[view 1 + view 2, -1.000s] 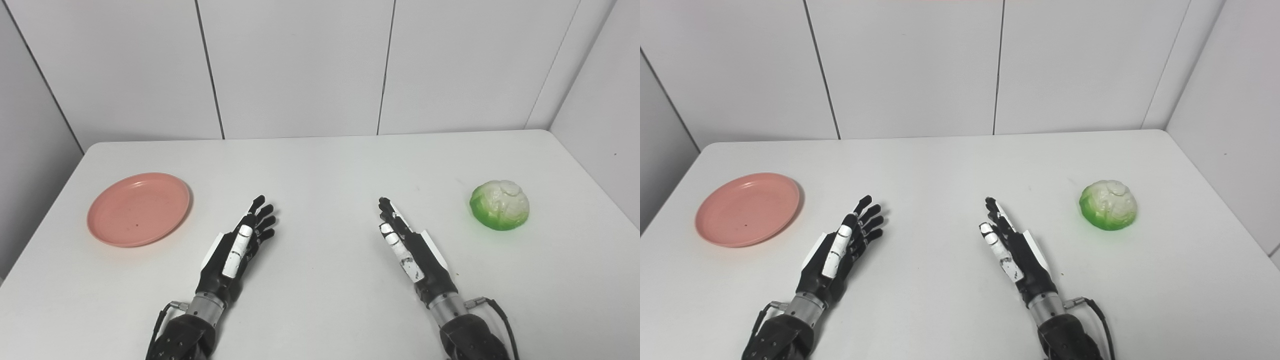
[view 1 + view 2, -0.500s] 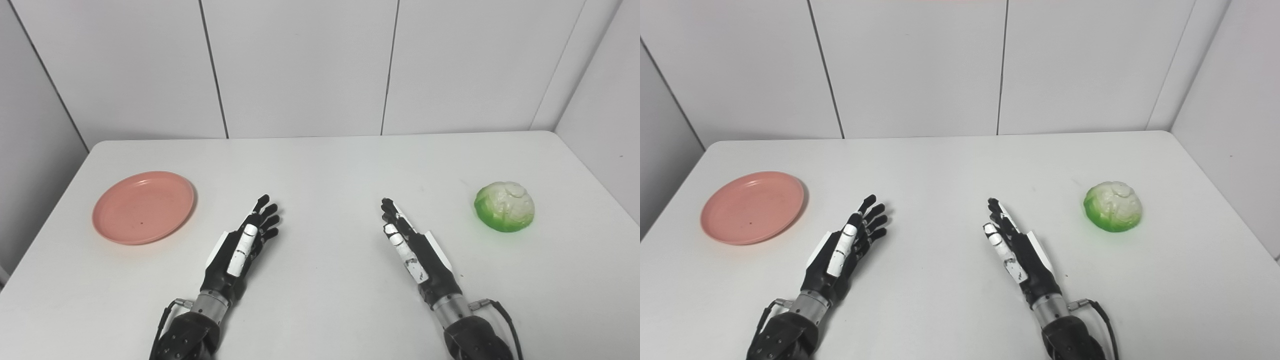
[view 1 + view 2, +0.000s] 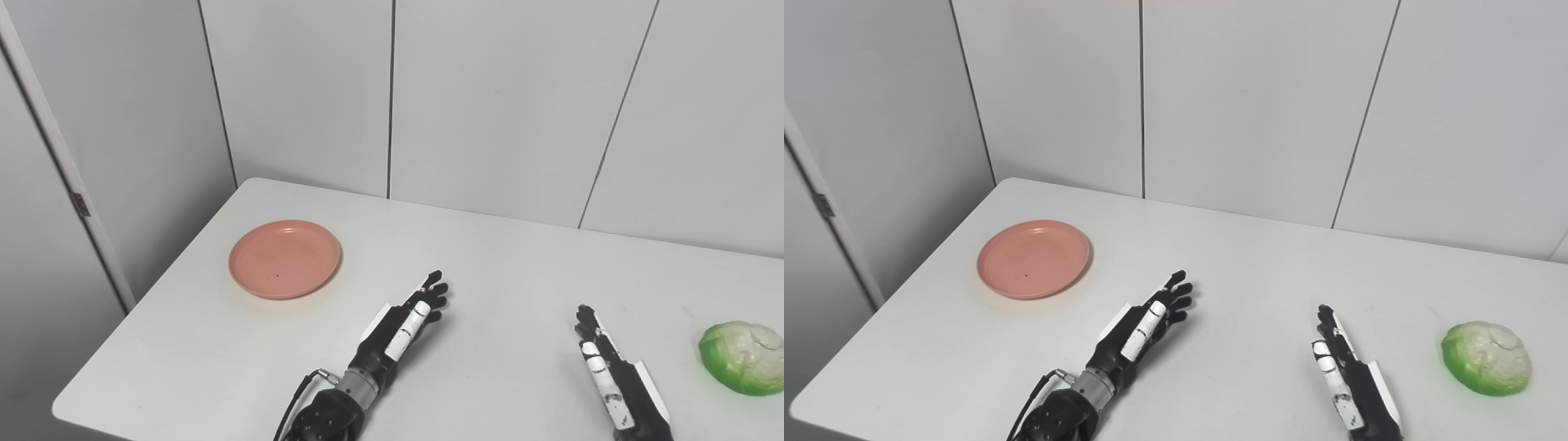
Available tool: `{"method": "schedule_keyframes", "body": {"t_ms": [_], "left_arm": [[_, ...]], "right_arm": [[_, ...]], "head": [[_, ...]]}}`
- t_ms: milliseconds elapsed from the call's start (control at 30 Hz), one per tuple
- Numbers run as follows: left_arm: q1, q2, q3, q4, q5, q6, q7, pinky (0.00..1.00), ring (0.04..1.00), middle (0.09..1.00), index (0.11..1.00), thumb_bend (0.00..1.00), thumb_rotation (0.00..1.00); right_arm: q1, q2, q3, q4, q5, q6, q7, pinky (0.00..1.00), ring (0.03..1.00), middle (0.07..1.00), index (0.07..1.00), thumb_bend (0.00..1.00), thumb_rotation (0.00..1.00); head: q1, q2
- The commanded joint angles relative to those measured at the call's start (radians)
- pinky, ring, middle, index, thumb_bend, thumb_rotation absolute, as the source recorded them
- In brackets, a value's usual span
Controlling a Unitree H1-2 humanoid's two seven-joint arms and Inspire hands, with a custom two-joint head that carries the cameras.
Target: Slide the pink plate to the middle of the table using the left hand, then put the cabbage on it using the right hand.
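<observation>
Both hands empty; pink plate (image 3: 284,258) well left of left hand (image 3: 398,327) fingers (image 3: 433,294).

Pretty bare room tbh. There's a white table (image 3: 202,343) with rounded corners, matte top, and its far edge sits right up against the back wall (image 3: 490,104). That wall is plain light grey panels split by thin dark vertical seams (image 3: 391,98). Left of the table another panelled wall (image 3: 122,135) angles toward the camera, with a pale upright strip (image 3: 61,165) on it carrying a small dark metal fitting (image 3: 80,204), maybe a hinge, can't really tell. Light is soft and even, only faint shadows on the table.
</observation>
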Motion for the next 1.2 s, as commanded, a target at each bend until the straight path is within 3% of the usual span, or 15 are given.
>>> {"method": "schedule_keyframes", "body": {"t_ms": [0,433,767,1167], "left_arm": [[0.054,-0.019,-0.013,0.080,-0.001,-0.036,0.009,0.93,0.951,0.964,0.959,0.60,1.00],[0.064,-0.021,-0.005,0.054,-0.008,-0.021,0.006,0.94,0.955,0.968,0.963,0.58,1.00],[0.055,-0.018,0.020,-0.015,-0.048,0.050,-0.005,0.95,0.967,0.982,0.979,0.60,0.98],[-0.001,-0.005,0.053,-0.176,-0.076,0.145,0.007,0.96,0.976,0.982,0.978,0.65,0.96]], "right_arm": [[0.031,-0.019,-0.010,0.051,0.003,-0.054,0.005,1.00,0.987,0.986,0.981,0.26,1.00],[0.040,-0.012,-0.010,0.030,-0.003,-0.046,0.000,0.99,0.975,0.981,0.979,0.24,1.00],[0.040,-0.003,-0.005,0.017,-0.021,-0.034,-0.004,0.99,0.974,0.979,0.975,0.23,1.00],[0.042,-0.004,-0.006,0.001,-0.022,-0.030,0.004,0.98,0.978,0.982,0.982,0.26,1.00]], "head": [[0.000,0.001],[0.009,0.005],[0.018,0.015],[0.054,0.028]]}}
